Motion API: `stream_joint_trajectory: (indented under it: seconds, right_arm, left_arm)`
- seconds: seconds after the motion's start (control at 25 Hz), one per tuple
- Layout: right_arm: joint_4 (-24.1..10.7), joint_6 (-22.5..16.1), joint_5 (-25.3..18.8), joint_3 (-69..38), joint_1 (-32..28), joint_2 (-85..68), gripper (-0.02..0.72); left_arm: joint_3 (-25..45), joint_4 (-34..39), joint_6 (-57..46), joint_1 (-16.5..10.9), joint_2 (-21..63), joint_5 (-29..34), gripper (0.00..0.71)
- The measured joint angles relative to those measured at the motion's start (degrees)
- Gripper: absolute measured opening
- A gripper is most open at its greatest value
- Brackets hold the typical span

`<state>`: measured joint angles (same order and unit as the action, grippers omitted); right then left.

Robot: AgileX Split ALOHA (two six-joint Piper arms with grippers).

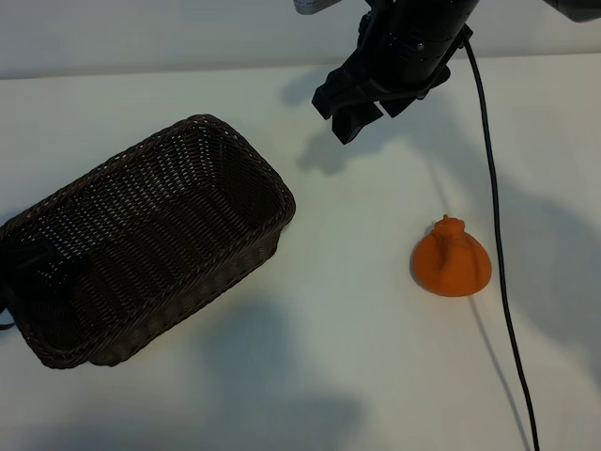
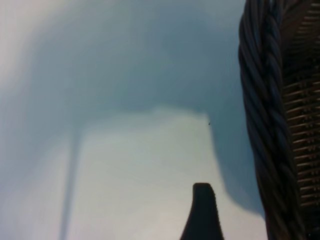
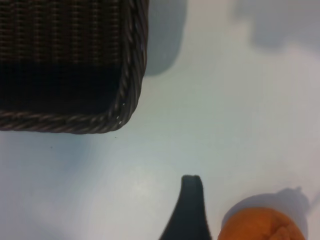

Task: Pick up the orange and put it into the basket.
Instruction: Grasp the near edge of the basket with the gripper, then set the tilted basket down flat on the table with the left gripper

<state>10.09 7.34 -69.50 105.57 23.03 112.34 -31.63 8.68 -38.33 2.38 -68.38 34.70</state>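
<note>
Exterior view: orange sitting on white counter, untouched, well apart from wicker basket, which lies angled at the left with nothing inside. Right tool hanging above the counter near the far edge, between basket and orange but closer to neither, fingers spread, nothing held. Black cable trailing down past the orange, just beside it on the right. Left tool not made out here; only a dark shape behind the basket's near-left end. Task judged barely begun: approach, grasp, carry and drop all left. Left wrist view: braided basket rim close alongside, one dark fingertip over bare counter, left tool spread wide and empty, moving beside the basket. Right wrist view: basket corner and orange both in sight, one dark fingertip just beside the orange in the picture, still above it. Open counter between orange and basket; path looks clear, with basket rim to clear and cable near the orange the only likely snags.
</note>
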Motion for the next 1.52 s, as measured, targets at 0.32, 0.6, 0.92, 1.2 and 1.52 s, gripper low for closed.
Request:
stream_joint_trajectory:
  seconds: [0.32,0.6,0.92,1.2,1.52]
  right_arm:
    - [0.0,0.0,0.0,0.0,0.0,0.0,0.595]
    - [0.0,0.0,0.0,0.0,0.0,0.0,0.595]
    - [0.0,0.0,0.0,0.0,0.0,0.0,0.595]
    - [0.0,0.0,0.0,0.0,0.0,0.0,0.595]
    - [0.0,0.0,-0.1,0.0,0.0,0.0,0.595]
  left_arm:
    - [4.7,-3.4,0.7,0.0,-5.4,-8.5,0.589]
    - [5.5,-3.8,0.4,0.0,-5.6,-12.8,0.443]
    - [5.5,-4.6,-0.6,0.0,-5.6,-15.9,0.166]
    - [5.5,-4.7,-0.4,0.0,-5.6,-16.1,0.166]
    - [5.5,-6.2,2.1,0.0,-5.6,-16.9,0.165]
